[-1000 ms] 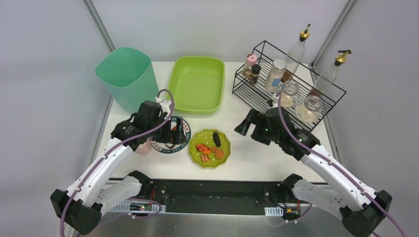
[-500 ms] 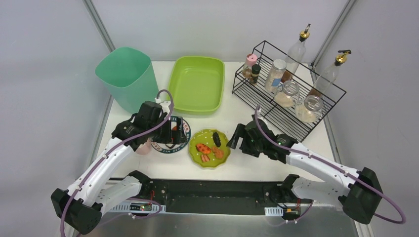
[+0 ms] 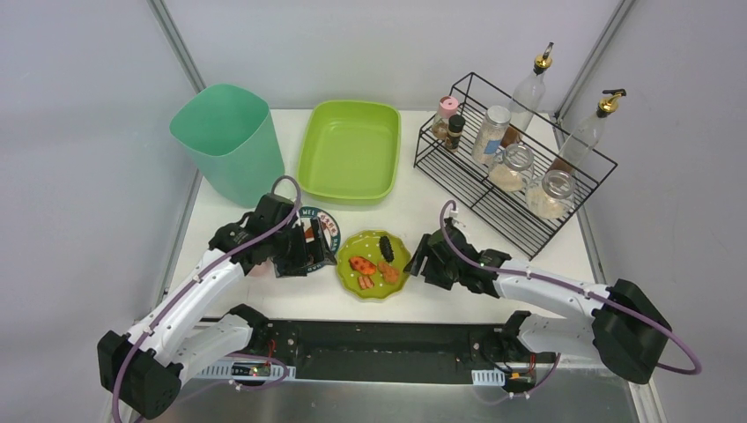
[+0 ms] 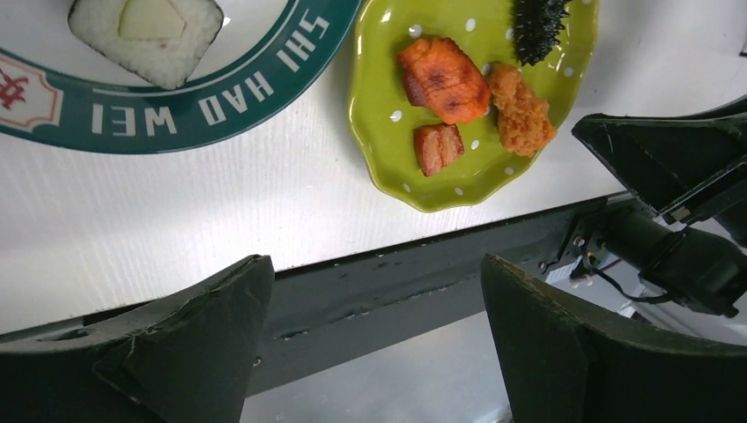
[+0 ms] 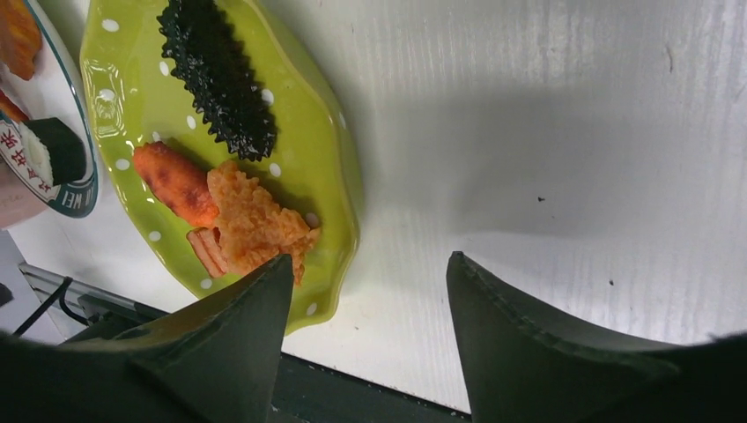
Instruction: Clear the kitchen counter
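Observation:
On the white kitchen counter (image 3: 458, 295) a green dotted plate (image 3: 395, 253) holds orange and black food pieces. Left of it lies a round white plate with a teal rim (image 3: 324, 231), carrying a sushi roll (image 4: 145, 31). My left gripper (image 3: 295, 253) hangs open over the near edge of the round plate and holds nothing; in its wrist view the left gripper (image 4: 372, 264) looks down on the black front rail. My right gripper (image 5: 370, 257) is open at the green plate's (image 5: 304, 115) right rim. One finger is over the plate, the other over bare counter (image 5: 546, 132).
At the back stand a teal bin (image 3: 227, 137), an empty lime-green tub (image 3: 351, 150) and a black wire rack (image 3: 493, 198) with bottles and jars. A pink object (image 3: 258, 267) lies partly hidden under my left arm.
My right arm swung left and down from the rack to the green plate's rim, its jaws narrowing. My left gripper shifted slightly toward the near edge.

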`<state>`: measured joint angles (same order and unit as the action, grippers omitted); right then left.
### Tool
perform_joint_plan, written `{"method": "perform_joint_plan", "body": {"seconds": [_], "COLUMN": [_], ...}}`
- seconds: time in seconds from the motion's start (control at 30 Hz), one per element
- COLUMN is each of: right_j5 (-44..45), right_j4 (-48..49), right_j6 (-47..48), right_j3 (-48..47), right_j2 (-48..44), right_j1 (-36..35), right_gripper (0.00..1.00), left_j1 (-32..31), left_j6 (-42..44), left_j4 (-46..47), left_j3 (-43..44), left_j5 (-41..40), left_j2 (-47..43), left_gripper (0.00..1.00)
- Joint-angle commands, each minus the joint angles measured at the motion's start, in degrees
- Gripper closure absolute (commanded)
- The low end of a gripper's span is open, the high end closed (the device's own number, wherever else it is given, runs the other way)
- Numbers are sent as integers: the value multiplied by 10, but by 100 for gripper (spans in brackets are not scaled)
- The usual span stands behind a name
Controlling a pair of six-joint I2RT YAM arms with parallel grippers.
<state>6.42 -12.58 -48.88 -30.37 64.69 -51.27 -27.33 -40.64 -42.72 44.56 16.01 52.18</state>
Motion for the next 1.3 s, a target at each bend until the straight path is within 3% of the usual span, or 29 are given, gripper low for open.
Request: {"method": "perform_joint_plan", "body": {"seconds": [0.0,0.5,0.67,1.0,1.27], "right_j5": [17,26,26,41,50], "right_j4": [60,111,123,123,109], "right_j6": [-22,-26,-28,-27,-25], "right_j3": [12,15,16,30,47], "right_j2": [19,83,97,86,43], "right_j1": [-4,-4,-4,-3,-3], "right_gripper": [35,54,66,100,100], "left_j1": [-3,-5,-9,-30,-58], "left_j6": [-76,-105,-118,-137,-149], "left_j4": [-1,24,43,73,122], "left_j3": [-23,-68,-87,-94,-91], "left_j5": [-10,24,34,33,37], "left_j2": [5,-4,7,42,98], "left_gripper": [9,7,7,7,6]}}
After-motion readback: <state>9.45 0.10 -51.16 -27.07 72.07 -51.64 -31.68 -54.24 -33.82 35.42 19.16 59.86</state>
